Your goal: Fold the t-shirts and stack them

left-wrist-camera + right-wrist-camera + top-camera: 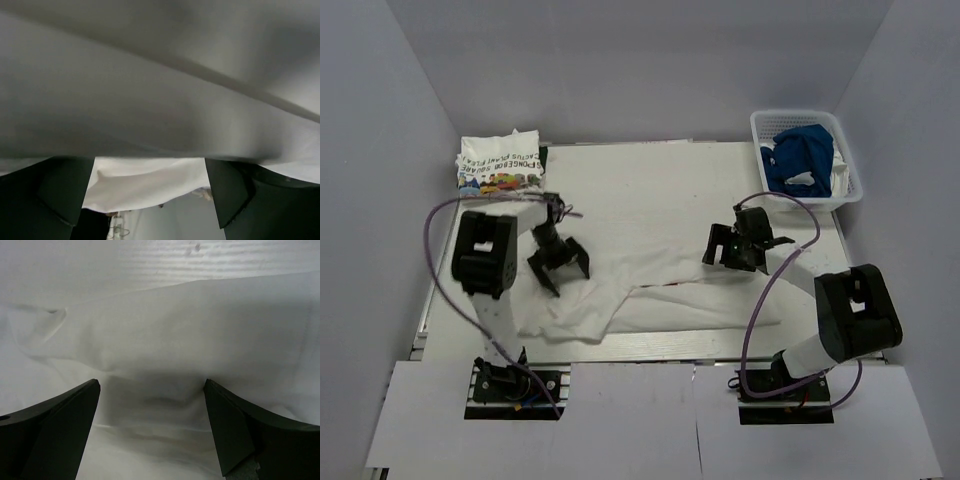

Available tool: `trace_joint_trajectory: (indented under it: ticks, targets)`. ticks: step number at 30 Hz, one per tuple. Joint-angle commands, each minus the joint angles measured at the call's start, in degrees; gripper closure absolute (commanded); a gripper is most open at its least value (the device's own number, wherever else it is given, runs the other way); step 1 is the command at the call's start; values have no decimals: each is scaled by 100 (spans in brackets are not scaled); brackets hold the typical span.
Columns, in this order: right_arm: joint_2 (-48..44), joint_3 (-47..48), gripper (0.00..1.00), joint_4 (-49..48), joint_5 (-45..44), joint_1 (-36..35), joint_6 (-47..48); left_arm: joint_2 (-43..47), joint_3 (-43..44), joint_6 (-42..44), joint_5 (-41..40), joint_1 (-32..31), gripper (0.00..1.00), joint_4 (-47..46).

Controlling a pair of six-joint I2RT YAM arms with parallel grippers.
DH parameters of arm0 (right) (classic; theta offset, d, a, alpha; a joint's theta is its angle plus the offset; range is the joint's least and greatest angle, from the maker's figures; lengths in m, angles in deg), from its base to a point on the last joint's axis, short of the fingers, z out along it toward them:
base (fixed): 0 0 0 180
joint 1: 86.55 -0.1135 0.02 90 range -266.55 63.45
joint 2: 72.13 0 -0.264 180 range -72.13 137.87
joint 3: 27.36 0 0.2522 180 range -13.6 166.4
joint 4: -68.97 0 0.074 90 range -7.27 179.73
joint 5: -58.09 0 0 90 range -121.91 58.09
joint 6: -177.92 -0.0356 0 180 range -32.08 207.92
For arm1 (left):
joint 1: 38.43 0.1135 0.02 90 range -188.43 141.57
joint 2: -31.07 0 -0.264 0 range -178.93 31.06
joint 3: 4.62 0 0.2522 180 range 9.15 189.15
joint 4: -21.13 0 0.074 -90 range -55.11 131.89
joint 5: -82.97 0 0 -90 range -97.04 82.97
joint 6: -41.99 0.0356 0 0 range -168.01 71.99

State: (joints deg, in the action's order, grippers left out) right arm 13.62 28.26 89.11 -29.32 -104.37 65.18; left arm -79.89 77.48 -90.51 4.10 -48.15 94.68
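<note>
A white t-shirt [650, 300] lies crumpled across the near middle of the table; a little red and black print shows at its fold. My left gripper [570, 277] is open and empty, low over the shirt's left part. In the left wrist view [150, 200] white cloth [150, 100] fills most of the frame. My right gripper [716, 246] is open and empty just above the shirt's right part [160, 340], its fingers [55, 430] wide apart. A folded white tee with cartoon print and dark lettering [500, 165] sits at the back left. A blue tee [800, 155] lies in the basket.
A white mesh basket [848, 170] stands at the back right corner and also holds some white cloth. Grey walls enclose the table on three sides. Purple cables loop from both arms over the near part of the table.
</note>
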Motion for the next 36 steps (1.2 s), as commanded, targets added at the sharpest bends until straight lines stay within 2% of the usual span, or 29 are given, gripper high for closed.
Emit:
trace_joint_trajectory:
  ticks: [1,2,3,4,5,6,7,8,9,10,12,13,14,15,16,20,23,25,28,29,30,33,36]
  targets:
    - [-215,-581,9,1046,-423,-519,-187,-1880,2202,373,-1000,-22,1,-2044]
    - [-304,-653,9,1172,-487,-651,-265,-2425,3968,461,-999,-109,1,-1815]
    - [-409,-732,9,1269,-392,-1113,-275,-3527,4873,575,-782,-162,1,-1561]
    - [-663,-846,9,1549,-321,-1283,-362,-4077,5752,637,-580,-241,1,-1558]
    - [-752,-934,9,1630,28,-1476,-458,-4570,7319,638,-412,-241,1,-1610]
    - [-884,-978,9,1674,144,-2131,-485,-4967,7778,525,120,-241,1,-1837]
    - [-981,-1022,9,1727,206,-2407,-616,-5249,7852,315,343,-302,1,-2970]
    - [-991,-1040,9,1701,659,-2662,-583,-5191,7139,52,763,-303,1,-3774]
    - [-1017,-1032,9,1675,768,-3500,-565,-5112,6654,-421,915,-442,1,-4739]
    - [-973,-953,9,1692,813,-3804,-478,-5259,6492,-513,917,-530,1,-5853]
    - [-877,-856,9,1762,1173,-4831,-336,-5785,7250,-514,681,-741,1,-6015]
    - [-868,-856,9,1675,1443,-5036,-197,-6049,7934,-514,679,-925,1,-6319]
    - [-868,-830,9,1674,1629,-5342,-126,-6182,7941,-635,601,-996,1,-6661]
    - [-902,-690,9,1753,1483,-5589,-82,-6131,7445,-898,478,-1058,1,-6960]
    - [-998,-663,9,1753,1464,-5687,49,-6053,7214,-900,329,-1146,1,-7633]
    - [-1044,-619,9,1438,1245,-5794,139,-6122,7510,-768,143,-1278,1,-7412]
    - [-1034,-487,9,1472,1095,-5820,270,-5789,6923,-637,-84,-1278,1,-7473]
    - [-1183,-452,9,1490,955,-5811,314,-5735,7017,-637,-339,-1278,1,-7229]
    - [-1658,-311,9,1595,270,-5803,332,-5648,7535,-479,-682,-1278,1,-6991]
    - [-2085,-293,9,1604,181,-5794,332,-5543,7615,-478,-866,-1278,1,-6720]
    - [-2220,-276,9,1613,67,-5802,271,-5185,7520,-531,-1224,-1278,1,-6665]
    - [-2975,-258,9,1516,-441,-5785,95,-4612,7326,-584,-1499,-1077,1,-6455]
    - [-3581,-328,9,1306,-811,-5776,-72,-3883,7413,-49,-1676,-945,1,-6172]
